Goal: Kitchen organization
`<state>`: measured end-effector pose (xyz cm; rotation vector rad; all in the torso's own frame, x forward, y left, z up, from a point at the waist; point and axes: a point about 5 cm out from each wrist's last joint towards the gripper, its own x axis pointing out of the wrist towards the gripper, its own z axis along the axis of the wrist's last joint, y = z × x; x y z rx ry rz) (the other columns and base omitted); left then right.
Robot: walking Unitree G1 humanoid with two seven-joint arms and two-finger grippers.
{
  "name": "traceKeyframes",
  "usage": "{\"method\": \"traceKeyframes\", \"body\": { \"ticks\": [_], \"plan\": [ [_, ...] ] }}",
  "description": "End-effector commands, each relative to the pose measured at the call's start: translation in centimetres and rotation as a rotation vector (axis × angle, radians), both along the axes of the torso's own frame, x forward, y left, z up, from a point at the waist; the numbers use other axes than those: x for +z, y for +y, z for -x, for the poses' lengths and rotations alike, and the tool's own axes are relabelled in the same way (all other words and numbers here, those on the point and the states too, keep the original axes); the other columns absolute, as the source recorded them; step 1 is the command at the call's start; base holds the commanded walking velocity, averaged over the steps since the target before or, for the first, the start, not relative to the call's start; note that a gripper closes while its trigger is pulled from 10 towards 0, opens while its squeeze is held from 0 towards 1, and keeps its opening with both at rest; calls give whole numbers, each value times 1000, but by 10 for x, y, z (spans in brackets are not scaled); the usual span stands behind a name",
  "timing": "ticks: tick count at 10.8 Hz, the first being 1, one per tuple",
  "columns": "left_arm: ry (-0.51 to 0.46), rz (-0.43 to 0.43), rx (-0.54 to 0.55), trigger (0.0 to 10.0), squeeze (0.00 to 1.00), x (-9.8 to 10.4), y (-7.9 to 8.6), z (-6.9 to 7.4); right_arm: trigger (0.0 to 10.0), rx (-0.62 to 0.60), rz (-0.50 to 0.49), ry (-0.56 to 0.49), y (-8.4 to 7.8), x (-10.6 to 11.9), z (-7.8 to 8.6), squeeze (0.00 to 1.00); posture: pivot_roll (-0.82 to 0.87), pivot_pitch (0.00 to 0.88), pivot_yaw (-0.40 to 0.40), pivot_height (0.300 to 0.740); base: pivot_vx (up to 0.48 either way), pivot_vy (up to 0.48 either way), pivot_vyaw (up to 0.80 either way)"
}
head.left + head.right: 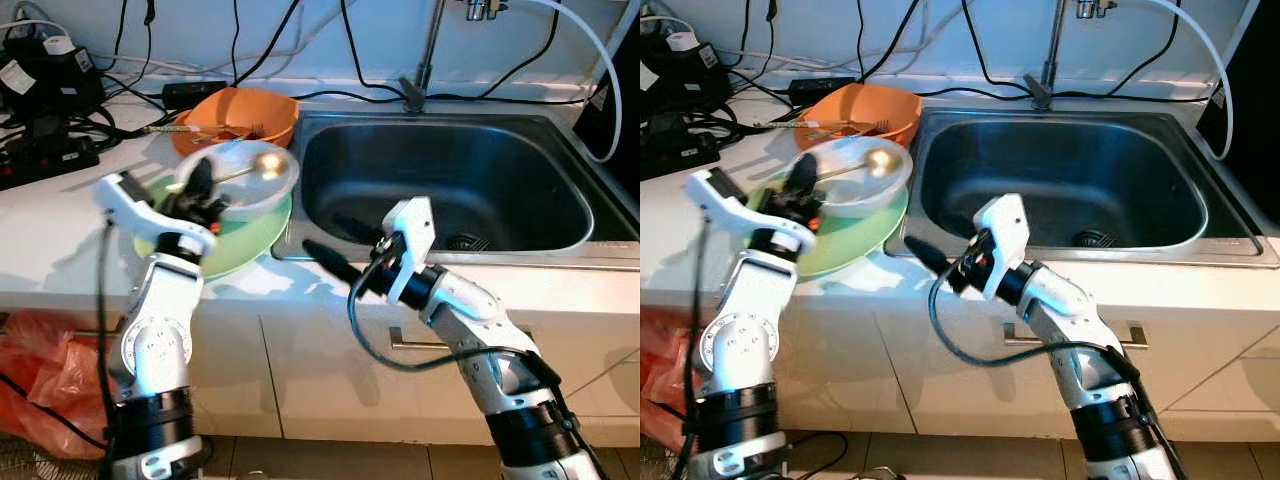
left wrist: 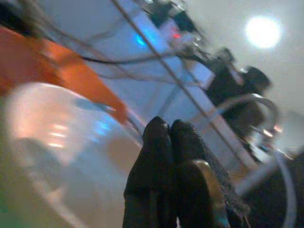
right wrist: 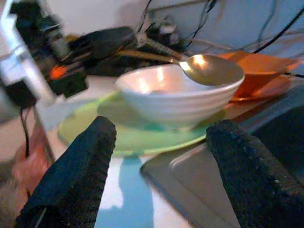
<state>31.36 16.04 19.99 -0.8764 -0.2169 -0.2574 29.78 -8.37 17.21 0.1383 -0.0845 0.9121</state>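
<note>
Left gripper (image 1: 200, 190) pinches the golden spoon (image 1: 243, 168) by its slim, slippery handle over the fragile white bowl (image 1: 262, 185), while right gripper (image 1: 338, 248) hovers spread near the sink (image 1: 560, 150).

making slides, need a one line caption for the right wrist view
Open right gripper faces a white bowl on a green plate, a gold spoon across its rim.

right claw (image 3: 159, 175) fingers spread | white bowl (image 3: 178, 97) on green plate (image 3: 137, 133) | gold spoon (image 3: 209, 69) over bowl rim
</note>
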Motion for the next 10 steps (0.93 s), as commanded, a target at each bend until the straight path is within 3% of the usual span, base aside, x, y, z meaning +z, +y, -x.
{"method": "traceKeyframes", "body": {
  "ticks": [1,4,10],
  "plan": [
    [-38,7,-63,0,0,7,-8,2,10000,-25,-40,14,-4,5,-5,0,116,23,33,740,0,0,0],
    [-74,13,-121,0,0,12,-13,4,10000,-103,-184,83,-14,12,-16,0,117,18,34,740,0,0,0],
    [-79,89,-392,0,0,3,-44,19,10000,-169,-508,269,-23,19,-33,0,118,12,39,740,0,0,0]
  ]
}}
